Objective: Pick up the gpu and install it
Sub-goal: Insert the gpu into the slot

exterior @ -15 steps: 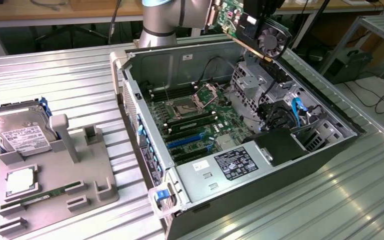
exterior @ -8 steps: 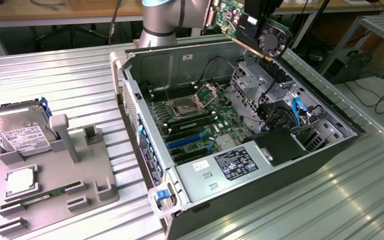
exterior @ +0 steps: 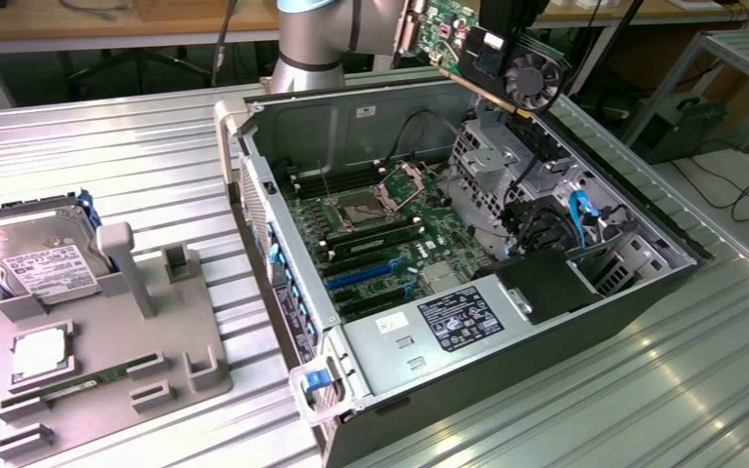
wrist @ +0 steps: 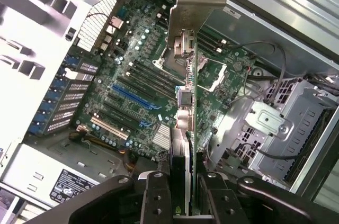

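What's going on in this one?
The gripper holds the gpu edge-on in its jaws, in the air above the open case. The card is over the motherboard, not yet seated in a slot. A hard drive and a RAM stick sit on the grey tray at the exterior view's left.

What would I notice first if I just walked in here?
Probably the big open computer case in the middle, its green motherboard on show. Above it, the claw grips the gpu, fan and all, in the air. At the exterior view's left, a hard drive stands in a grey holder.
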Robot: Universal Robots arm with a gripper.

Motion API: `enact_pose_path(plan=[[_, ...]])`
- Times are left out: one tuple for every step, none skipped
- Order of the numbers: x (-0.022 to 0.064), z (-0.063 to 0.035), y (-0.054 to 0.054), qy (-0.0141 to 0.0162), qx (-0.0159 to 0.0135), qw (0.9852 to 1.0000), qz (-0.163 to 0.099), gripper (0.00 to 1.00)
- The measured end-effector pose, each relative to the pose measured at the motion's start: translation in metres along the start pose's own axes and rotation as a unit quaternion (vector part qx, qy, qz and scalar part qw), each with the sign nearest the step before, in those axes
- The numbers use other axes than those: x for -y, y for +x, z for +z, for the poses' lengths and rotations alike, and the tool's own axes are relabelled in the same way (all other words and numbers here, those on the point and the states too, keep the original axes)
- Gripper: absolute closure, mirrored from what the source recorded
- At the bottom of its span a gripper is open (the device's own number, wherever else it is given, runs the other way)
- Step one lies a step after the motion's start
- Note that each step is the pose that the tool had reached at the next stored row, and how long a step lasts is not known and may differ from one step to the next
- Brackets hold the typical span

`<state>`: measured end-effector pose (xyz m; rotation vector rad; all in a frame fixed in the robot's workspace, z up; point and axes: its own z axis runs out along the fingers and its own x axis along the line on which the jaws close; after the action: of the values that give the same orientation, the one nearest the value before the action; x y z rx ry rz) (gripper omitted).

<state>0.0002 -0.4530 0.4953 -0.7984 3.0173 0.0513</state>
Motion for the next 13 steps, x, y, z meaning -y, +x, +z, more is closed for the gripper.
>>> enact_pose_path(plan=[[0.0001,0.0000,0.0001,-0.0001,-0.0001,1.0000,-0.004,0.73],[0.0001,0.0000,0.0001,-0.0002,-0.0002,1.0000,-0.007,0.73],[0.0002,0.0000,0.0001,-0.0003,-0.0003,0.9999,-0.012,0.73],[0.0003,0.0000,0.0001,-0.0004,-0.0004,0.9999,-0.016,0.73],[0.0003,0.0000,0.0002,-0.0006,-0.0006,0.9998,-0.021,0.73],[0.0005,0.0000,0.0003,-0.0007,-0.0007,0.9997,-0.024,0.73],[0.0006,0.0000,0.0003,-0.0008,-0.0007,0.9996,-0.029,0.73],[0.0006,0.0000,0.0003,-0.0009,-0.0009,0.9995,-0.033,0.73],[0.0007,0.0000,0.0004,-0.0010,-0.0010,0.9993,-0.036,0.73],[0.0008,0.0000,0.0005,-0.0011,-0.0011,0.9992,-0.041,0.73],[0.0009,0.0000,0.0005,-0.0013,-0.0012,0.9990,-0.045,0.73],[0.0009,0.0001,0.0005,-0.0014,-0.0013,0.9988,-0.049,0.73],[0.0010,0.0000,0.0006,-0.0015,-0.0014,0.9986,-0.053,0.73]])
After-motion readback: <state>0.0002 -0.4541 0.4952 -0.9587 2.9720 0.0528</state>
